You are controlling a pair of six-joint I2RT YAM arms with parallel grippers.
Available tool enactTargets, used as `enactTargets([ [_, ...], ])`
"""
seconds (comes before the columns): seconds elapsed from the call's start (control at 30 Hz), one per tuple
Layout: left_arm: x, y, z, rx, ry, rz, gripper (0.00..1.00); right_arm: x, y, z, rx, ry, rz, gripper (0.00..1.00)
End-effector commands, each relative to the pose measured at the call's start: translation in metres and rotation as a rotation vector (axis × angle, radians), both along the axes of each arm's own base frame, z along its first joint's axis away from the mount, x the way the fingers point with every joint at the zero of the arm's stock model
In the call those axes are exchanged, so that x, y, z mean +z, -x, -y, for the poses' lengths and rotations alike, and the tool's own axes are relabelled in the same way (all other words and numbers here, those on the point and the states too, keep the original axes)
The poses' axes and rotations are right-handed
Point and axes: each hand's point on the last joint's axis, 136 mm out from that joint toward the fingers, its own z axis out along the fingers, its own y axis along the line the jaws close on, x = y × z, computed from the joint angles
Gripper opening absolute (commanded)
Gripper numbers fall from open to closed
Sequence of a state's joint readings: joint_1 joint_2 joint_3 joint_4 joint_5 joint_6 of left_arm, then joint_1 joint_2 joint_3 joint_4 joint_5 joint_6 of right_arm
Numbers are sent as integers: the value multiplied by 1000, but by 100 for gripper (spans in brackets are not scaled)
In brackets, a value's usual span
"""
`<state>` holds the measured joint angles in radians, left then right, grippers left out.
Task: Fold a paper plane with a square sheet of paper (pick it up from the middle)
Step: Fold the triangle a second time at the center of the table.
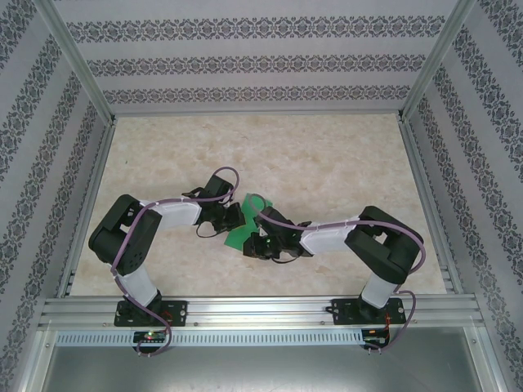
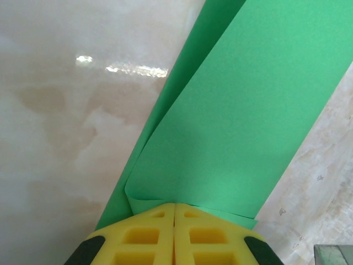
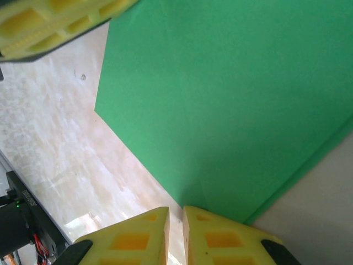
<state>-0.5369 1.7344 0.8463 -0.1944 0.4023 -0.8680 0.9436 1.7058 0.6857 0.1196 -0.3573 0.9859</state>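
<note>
— Where is the square sheet of paper (image 2: 237,110)?
— Mid-counter (image 1: 327,163), partly folded over, between the two arms. The left pincer (image 2: 174,207) is clenched on its curled fold.
— And the right pincer (image 3: 176,212)?
— Nearly closed at one corner; I cannot tell whether it grips.

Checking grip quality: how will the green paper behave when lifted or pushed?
Likely floppy: the paper curls over itself where the left gripper pinches it. Thin, so probably light and easily creased. Pushed, it may slide on the glossy table.
</note>
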Motion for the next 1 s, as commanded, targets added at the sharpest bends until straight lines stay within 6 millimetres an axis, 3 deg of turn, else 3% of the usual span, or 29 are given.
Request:
enactTargets([
  [0.0, -12, 8, -15, 12, -77, -23, 8, -17, 27, 19, 8, 69, -86, 16],
  [0.17, -9, 7, -12, 11, -64, -19, 8, 43, -8, -6, -12, -26, 63, 14],
  [0.23, -8, 6, -12, 11, -60, -18, 8, 52, -24, -9, -51, -33, 95, 10],
  [0.4, -6, 5, -10, 6, -55, -15, 8, 31, -44, -12, -123, -29, 56, 2],
  [0.47, -5, 6, -11, 6, -56, -16, 8, 14, -41, -12, -126, -8, 13, 1],
  [0.67, -1, 4, -10, 5, -50, -5, 9, -34, -15, 14, -158, 95, -80, 1],
  [0.83, 7, -1, -7, -2, -40, 20, 11, -42, -4, 23, -144, 108, -96, 2],
  [0.97, 33, -10, 1, -21, 11, 89, 17, -36, -10, 18, -131, 94, -76, 2],
])
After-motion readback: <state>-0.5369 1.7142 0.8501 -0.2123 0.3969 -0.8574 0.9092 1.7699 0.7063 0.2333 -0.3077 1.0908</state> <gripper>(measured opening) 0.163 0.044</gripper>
